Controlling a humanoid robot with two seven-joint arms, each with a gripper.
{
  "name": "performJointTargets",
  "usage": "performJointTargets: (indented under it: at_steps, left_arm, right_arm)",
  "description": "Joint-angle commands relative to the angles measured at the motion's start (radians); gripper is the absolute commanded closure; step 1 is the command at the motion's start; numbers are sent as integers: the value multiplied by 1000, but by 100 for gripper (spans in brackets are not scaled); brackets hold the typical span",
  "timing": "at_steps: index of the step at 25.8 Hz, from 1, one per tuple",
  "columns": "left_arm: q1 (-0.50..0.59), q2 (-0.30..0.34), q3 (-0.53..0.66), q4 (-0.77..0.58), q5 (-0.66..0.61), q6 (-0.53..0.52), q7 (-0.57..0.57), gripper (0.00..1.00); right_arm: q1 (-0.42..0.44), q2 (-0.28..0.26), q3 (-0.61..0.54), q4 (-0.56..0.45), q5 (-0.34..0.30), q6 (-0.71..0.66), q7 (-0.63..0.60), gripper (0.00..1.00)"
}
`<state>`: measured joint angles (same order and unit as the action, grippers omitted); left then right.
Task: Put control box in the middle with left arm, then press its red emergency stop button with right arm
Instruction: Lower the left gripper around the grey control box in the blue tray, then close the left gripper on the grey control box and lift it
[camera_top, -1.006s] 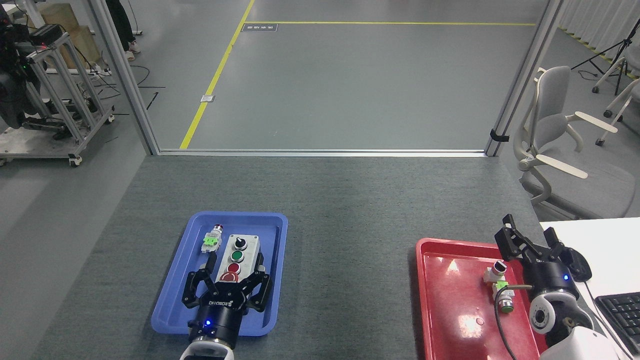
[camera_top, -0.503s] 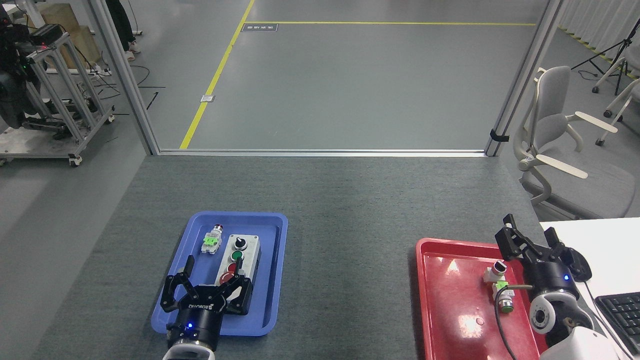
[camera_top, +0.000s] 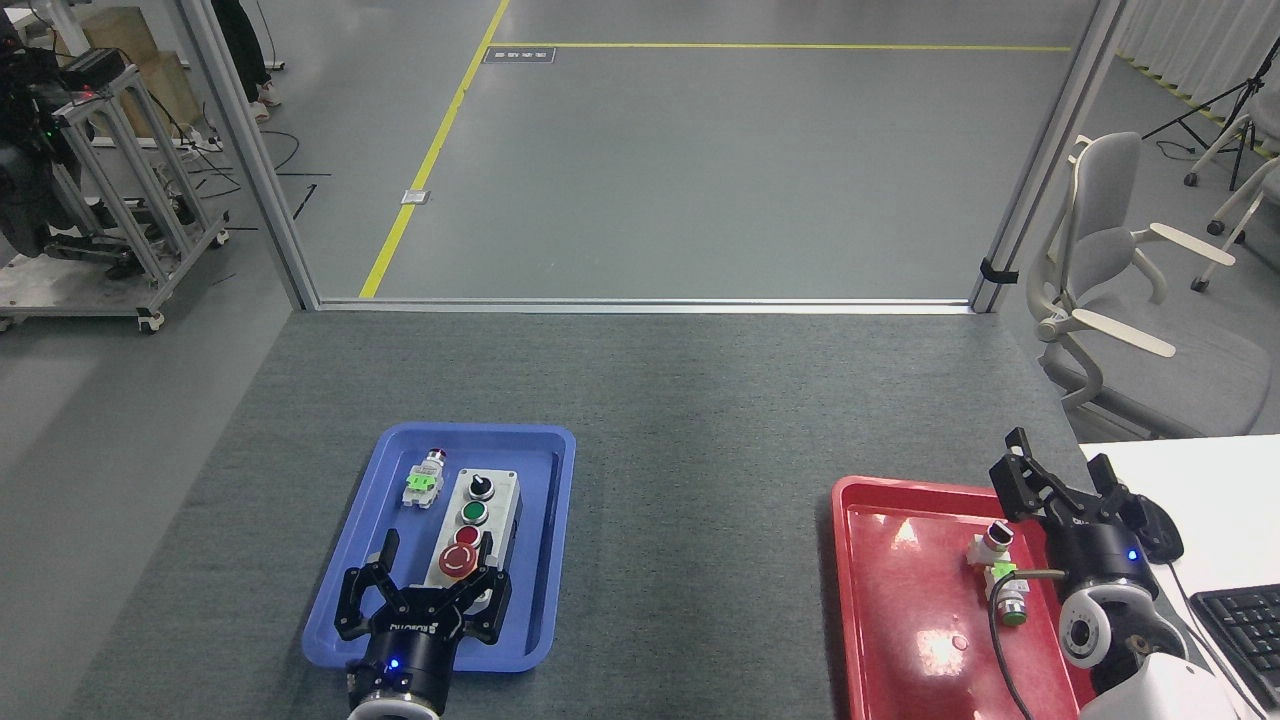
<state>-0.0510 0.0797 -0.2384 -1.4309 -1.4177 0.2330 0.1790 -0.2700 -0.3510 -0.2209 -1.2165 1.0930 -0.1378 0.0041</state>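
Head view, setting: a grey felt-covered counter (camera_top: 700, 420) is filling the lower half of the view, with a grey floor marked by yellow lines lying beyond it.
Head view, blue tray: a blue tray (camera_top: 352, 560) is sitting on the left part of the counter.
Head view, control box: the control box (camera_top: 478, 522) is lying flat inside the blue tray, towards its right side, with its long side running away from the robot.
Head view, buttons: the red emergency stop button (camera_top: 459, 562) is sitting at the near end of the box.
Head view, loose part: a small part with a green clip (camera_top: 424, 482) is lying in the tray just left of the box's far end.
Head view, left hand: the left hand (camera_top: 435, 555) is hovering over the near end of the tray with fingers spread wide, one finger on each side of the box's near end, gripping nothing.
Head view, red tray: a red tray (camera_top: 900, 600) is sitting on the right, holding two small button parts (camera_top: 995, 560).
Head view, right hand: the right hand (camera_top: 1060, 475) is resting beside the red tray's far right corner, fingers spread apart and empty.
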Motion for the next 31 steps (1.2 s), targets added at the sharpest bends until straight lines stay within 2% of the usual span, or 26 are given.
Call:
performJointTargets:
  at_steps: [1,21,31]
  left_arm:
    - [-1,-6,-1,30,-3,5,19,2]
    - [-30,-8,-7,193,-3,-4,103,2]
    - [-30,-6,-9,202,-4,-47,120,2]
  right_arm:
    - [0,0,0,0,-1,1,1,0]
    - [0,-2,2,0,1,3,2,0]
    - [0,0,2,0,1,6,2,0]
